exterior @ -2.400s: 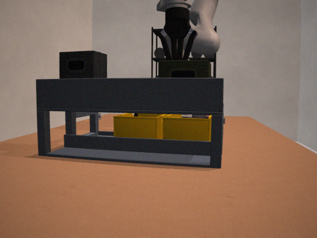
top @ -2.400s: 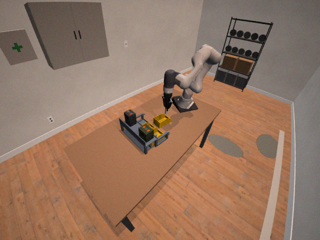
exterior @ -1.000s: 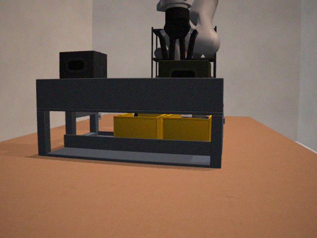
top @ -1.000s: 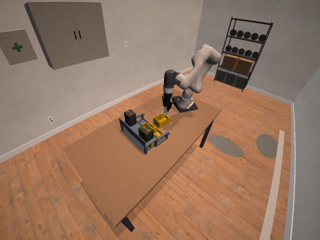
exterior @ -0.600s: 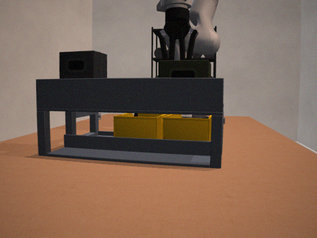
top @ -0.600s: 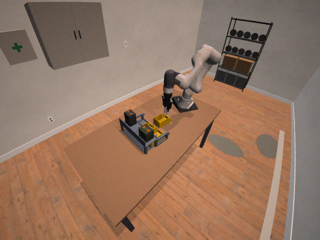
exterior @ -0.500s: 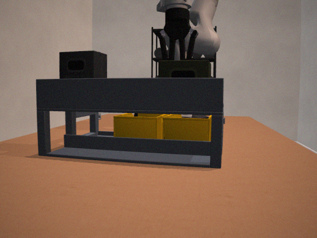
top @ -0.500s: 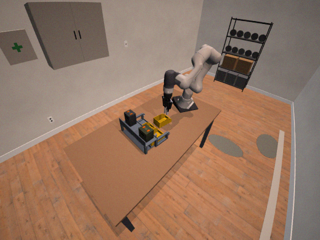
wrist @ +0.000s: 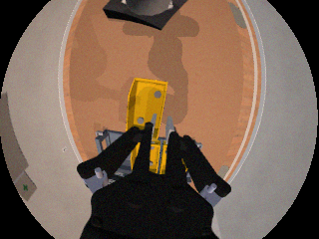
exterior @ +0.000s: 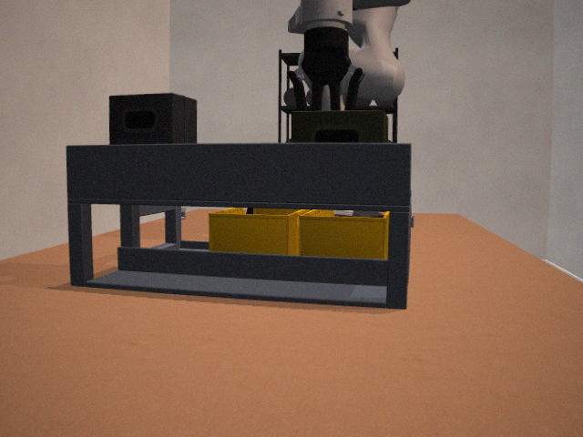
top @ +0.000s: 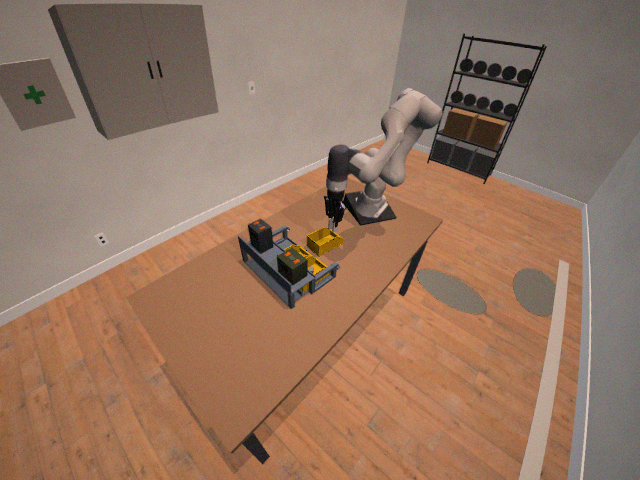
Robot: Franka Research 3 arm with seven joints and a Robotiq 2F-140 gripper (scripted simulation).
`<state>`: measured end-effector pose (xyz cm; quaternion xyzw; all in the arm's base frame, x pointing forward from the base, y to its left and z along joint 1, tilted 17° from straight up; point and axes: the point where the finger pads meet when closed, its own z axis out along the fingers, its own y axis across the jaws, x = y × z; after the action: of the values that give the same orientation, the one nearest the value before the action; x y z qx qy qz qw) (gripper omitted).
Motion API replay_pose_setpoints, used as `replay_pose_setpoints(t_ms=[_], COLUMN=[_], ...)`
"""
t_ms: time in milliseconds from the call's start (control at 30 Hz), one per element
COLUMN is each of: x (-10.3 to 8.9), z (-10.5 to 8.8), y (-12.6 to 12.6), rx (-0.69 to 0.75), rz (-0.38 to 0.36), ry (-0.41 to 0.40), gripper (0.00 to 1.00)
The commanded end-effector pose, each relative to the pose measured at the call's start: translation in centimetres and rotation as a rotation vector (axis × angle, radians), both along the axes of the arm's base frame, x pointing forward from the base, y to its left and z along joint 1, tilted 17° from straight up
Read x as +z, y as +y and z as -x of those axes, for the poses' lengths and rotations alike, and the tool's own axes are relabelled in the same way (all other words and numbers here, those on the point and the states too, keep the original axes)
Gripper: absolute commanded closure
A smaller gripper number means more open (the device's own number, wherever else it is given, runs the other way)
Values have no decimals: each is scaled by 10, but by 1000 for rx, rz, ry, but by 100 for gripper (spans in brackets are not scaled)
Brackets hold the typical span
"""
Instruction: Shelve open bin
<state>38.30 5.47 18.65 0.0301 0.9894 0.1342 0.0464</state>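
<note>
The yellow open bin [top: 324, 240] stands on the table just beyond the grey shelf [top: 286, 263]. In the wrist view the bin [wrist: 148, 126] runs lengthwise straight below me. My gripper [top: 334, 223] points down, its fingertips just over the bin's rim at the end near the robot base. In the wrist view the fingers stand nearly shut with a narrow gap and nothing gripped between them. Two yellow bins [exterior: 254, 230] [exterior: 343, 232] sit in the shelf's lower row, middle and right. The free place [exterior: 150, 244] is to their left.
A black box [exterior: 151, 117] and a dark green box [exterior: 339, 126] stand on the shelf's top board [exterior: 238, 171]. The green box hides my fingertips in the exterior view. The robot base [top: 369, 206] is bolted at the table's far end.
</note>
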Motion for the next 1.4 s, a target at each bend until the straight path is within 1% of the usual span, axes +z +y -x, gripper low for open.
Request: replay_pose_setpoints(t_ms=[0, 667, 1000, 1367], x=[-7, -38, -43, -43], z=[-4, -8, -8, -8], y=[2, 10, 11, 12], rx=[5, 5, 5, 5], rz=[1, 1, 1, 1], ry=[-12, -12, -12, -12], gripper=[85, 85, 85, 85])
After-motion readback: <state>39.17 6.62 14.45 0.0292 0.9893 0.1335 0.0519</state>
